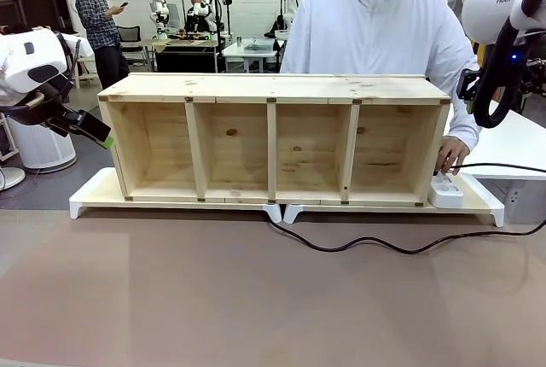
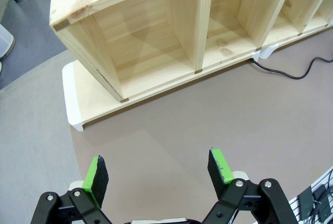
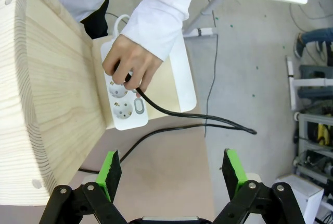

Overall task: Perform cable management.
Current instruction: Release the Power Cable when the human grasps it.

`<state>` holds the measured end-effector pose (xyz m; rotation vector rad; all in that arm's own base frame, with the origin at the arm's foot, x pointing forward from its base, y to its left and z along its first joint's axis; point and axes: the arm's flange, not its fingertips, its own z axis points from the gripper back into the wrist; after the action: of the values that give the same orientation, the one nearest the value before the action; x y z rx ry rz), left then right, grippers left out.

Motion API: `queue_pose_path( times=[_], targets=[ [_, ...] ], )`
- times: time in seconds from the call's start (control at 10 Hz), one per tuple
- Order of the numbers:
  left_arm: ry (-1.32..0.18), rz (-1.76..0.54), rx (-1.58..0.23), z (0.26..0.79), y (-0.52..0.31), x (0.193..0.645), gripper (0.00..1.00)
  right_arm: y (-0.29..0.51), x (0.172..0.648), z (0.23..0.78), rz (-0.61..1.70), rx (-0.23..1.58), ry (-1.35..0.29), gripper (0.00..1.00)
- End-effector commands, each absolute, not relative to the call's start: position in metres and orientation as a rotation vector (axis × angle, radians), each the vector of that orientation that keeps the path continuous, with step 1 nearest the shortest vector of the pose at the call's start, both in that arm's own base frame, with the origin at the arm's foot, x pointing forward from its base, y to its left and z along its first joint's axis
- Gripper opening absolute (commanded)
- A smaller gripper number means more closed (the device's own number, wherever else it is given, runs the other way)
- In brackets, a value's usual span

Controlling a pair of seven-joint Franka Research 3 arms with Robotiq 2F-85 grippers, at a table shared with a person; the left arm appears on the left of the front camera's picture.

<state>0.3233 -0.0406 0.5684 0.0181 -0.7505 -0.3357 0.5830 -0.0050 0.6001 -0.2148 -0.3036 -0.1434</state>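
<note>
The cable (image 1: 409, 252) is a thin black cord that comes out under the middle of the wooden shelf (image 1: 273, 87) and snakes right across the brown table. In the right wrist view, the person's hand (image 3: 127, 60) holds the cable's plug end at the white power strip (image 3: 125, 110), and the cable (image 3: 182, 113) loops off to the right and back. My right gripper (image 3: 172, 169) hovers open above this spot, holding nothing. My left gripper (image 2: 157, 171) is open and empty above the table, off the shelf's left end, with the cable (image 2: 291, 73) far from it.
The four-compartment shelf stands on two white risers (image 1: 90, 198) across the table's far half. The person in a white top stands behind it, hand (image 1: 450, 155) at the shelf's right end by the power strip (image 1: 445, 190). Bare brown tabletop (image 1: 213, 299) lies in front.
</note>
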Motion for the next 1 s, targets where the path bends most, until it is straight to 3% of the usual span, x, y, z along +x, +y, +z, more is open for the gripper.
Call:
queue_pose_path(
  times=[0.0,0.9],
  targets=[
    [-0.751,-0.329,0.016,0.5685,-0.0401,0.3231,1.0,-0.0055,0.5827,0.5998,-0.148,-0.211,-0.301,1.0],
    [-0.751,-0.329,0.016,0.5685,-0.0401,0.3231,1.0,-0.0055,0.5827,0.5998,-0.148,-0.211,-0.301,1.0]
  ],
)
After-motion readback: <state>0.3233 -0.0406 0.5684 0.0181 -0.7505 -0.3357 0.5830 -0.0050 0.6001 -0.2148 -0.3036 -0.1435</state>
